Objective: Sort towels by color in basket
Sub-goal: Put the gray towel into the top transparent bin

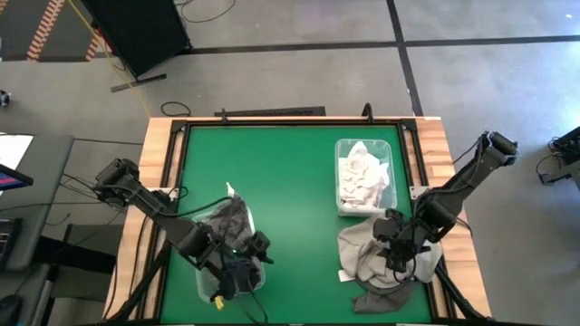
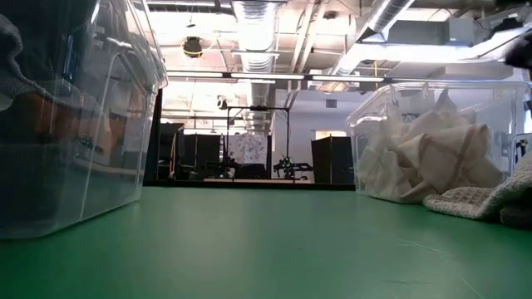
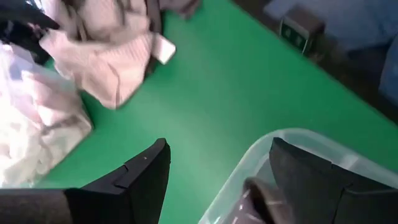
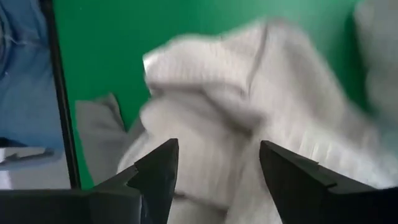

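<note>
Two clear baskets stand on the green table. The far right basket (image 1: 364, 177) holds white and pale towels (image 2: 424, 158). The near left basket (image 1: 227, 258) holds dark grey towels (image 1: 231, 222). A loose pile of grey and beige-grey towels (image 1: 372, 258) lies on the table at the near right. My left gripper (image 3: 217, 149) is open over the right rim of the left basket (image 3: 298, 140), with nothing between its fingers. My right gripper (image 4: 217, 149) is open above the pile, over a beige-grey towel (image 4: 249, 93).
Bare green table lies between the two baskets and along the far edge (image 1: 272, 154). A wooden frame (image 1: 168, 145) borders the table. In the low view the left basket (image 2: 75, 116) stands very close to the camera.
</note>
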`<state>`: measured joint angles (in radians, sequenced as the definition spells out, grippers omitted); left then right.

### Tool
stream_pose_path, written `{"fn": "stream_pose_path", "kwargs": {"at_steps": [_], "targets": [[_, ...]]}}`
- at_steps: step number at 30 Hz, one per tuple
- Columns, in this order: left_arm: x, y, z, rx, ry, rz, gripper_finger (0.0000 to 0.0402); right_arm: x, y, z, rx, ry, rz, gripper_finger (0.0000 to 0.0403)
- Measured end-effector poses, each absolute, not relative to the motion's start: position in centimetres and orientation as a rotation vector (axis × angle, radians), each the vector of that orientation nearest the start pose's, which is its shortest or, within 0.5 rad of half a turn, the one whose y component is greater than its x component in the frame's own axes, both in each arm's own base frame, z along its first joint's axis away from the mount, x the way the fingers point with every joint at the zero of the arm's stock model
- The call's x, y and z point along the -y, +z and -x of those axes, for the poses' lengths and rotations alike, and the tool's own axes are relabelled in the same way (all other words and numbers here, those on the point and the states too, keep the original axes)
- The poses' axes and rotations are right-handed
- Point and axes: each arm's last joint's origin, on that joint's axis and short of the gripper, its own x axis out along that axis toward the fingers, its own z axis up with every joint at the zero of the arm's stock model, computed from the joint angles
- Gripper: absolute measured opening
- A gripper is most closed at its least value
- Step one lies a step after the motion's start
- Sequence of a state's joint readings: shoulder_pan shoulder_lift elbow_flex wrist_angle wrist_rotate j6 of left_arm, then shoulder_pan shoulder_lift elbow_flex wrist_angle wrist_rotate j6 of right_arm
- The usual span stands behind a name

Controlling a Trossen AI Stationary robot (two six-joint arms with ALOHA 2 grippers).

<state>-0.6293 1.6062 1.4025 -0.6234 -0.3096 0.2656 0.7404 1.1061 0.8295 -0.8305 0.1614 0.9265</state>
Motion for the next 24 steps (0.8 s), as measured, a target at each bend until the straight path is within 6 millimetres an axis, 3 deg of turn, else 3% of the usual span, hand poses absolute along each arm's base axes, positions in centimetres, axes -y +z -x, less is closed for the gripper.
{"fn": "stream_pose_path", "kwargs": {"at_steps": [4,7,13,24], "targets": [[18.9,29.1,-29.1,-0.691,-0.422,-0.602,0.0264,-12.7,26.0,-15.5,-1.057,0.026,-0.275,0.0255],[18.4,28.2,-29.5,-0.686,-0.427,-0.576,0.0263,-12.4,26.0,-15.3,-1.082,0.001,-0.266,0.0255],[17.6,27.2,-30.2,-0.655,-0.452,-0.534,0.0263,-12.5,24.9,-14.9,-1.189,-0.091,-0.235,0.0255],[17.7,27.2,-30.3,-0.644,-0.454,-0.497,0.0263,-13.3,22.4,-15.5,-1.336,-0.149,-0.057,0.0255]]}}
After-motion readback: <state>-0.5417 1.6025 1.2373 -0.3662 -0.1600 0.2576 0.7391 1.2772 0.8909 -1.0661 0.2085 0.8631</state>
